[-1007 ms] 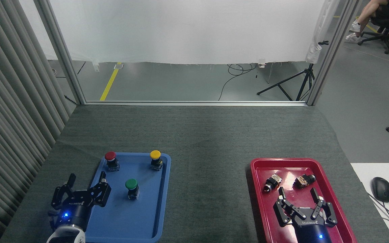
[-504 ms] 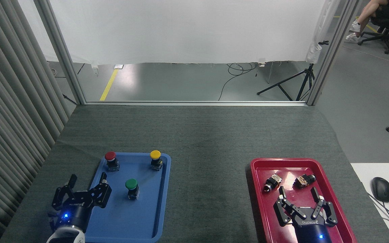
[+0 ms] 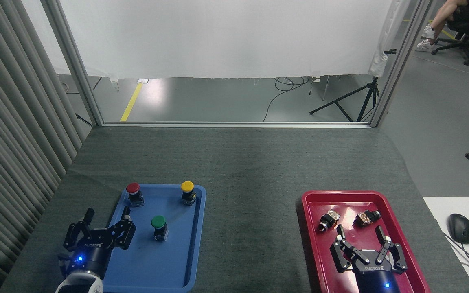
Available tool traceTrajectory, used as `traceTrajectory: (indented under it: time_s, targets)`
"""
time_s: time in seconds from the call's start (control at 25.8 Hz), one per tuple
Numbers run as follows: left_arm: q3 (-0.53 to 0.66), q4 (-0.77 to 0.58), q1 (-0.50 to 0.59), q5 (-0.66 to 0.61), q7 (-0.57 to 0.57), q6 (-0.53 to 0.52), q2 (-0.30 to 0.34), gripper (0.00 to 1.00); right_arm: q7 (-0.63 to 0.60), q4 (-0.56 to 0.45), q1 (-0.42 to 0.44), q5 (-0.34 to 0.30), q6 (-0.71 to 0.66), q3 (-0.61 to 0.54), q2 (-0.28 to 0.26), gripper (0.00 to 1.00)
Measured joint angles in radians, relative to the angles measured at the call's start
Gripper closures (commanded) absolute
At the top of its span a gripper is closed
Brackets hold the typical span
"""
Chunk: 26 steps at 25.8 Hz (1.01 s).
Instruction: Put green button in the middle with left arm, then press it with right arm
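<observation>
Left gripper [image 3: 107, 211] fingers spread, empty, over the blue tray's [image 3: 193, 244] left rim; right gripper [image 3: 360, 232] likewise splayed above the red tray [image 3: 312, 228]. Green button [image 3: 159, 227] stands upright mid-tray, just right of the left fingers. Looks light, rigid, top-heavy; the glossy domed cap is likely slick, so pinch the squat black-and-silver body. Ribbed grey cloth [image 3: 250, 211] lies between the trays.

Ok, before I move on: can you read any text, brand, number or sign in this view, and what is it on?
Left gripper: white lettering on its black body, too small and blurred to read.
Right gripper: white lettering on its black body, upside down from here, also too blurred to read with confidence.
Blue tray, red tray, green button: no text visible.
Nothing else legible in this view.
</observation>
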Motion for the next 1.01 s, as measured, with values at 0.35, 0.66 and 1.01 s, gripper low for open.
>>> traceTrajectory:
  time_s: [0.35, 0.66, 1.01]
  targets:
    - [-0.003, 0.011, 0.004, -0.007, 0.003, -0.011, -0.001, 0.01, 0.006, 0.000, 0.000, 0.001, 0.001, 0.000, 0.000, 0.01]
    - [-0.005, -0.013, 0.012, -0.006, 0.013, -0.042, -0.004, 0.01, 0.007, 0.000, 0.000, 0.001, 0.001, 0.000, 0.000, 0.01]
    - [-0.010, -0.023, 0.039, -0.011, 0.010, -0.051, -0.004, 0.01, 0.007, 0.000, 0.000, 0.001, 0.001, -0.001, 0.000, 0.01]
